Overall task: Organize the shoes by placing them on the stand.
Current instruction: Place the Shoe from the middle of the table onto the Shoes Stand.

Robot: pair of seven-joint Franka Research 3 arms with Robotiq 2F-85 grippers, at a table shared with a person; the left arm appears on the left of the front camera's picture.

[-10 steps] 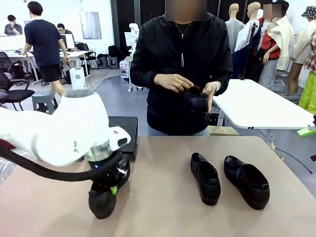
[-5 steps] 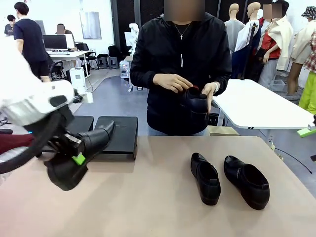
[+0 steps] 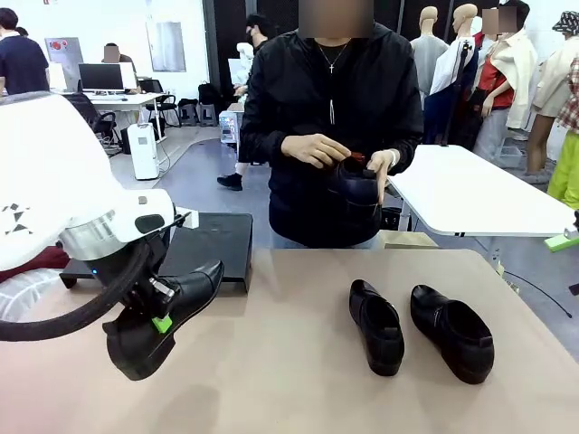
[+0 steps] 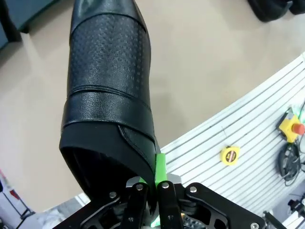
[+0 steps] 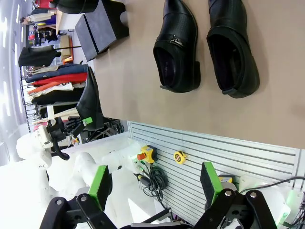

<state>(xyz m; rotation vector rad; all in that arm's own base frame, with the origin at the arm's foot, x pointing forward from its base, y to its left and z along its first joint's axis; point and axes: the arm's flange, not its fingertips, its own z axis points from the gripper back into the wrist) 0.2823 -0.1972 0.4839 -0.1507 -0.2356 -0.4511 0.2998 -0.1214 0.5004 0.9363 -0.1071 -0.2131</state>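
Observation:
My left gripper (image 3: 157, 307) is shut on the heel rim of a glossy black shoe (image 3: 181, 303) and holds it tilted in the air above the table's left side, toe pointing at the stand (image 3: 217, 242). In the left wrist view the shoe (image 4: 109, 90) stretches away from the shut gripper (image 4: 152, 191). Two more shoes (image 3: 376, 325) (image 3: 452, 331) lie side by side on the table's right half. The person at the far side holds another shoe (image 3: 358, 188) in both hands. My right gripper (image 5: 155, 186) is open and high above the table, to the right of the pair (image 5: 178, 45) (image 5: 233, 45).
The stand's black sloped section sits at the table's far left edge, with a second section (image 3: 77, 269) partly hidden behind my left arm. A white table (image 3: 470, 194) stands behind on the right. Bare tan tabletop (image 3: 289, 362) lies between the held shoe and the pair.
My left gripper has lifted the shoe off the table, swung it left and turned it toe-first toward the stand. The person's hands and the pair have stayed put.

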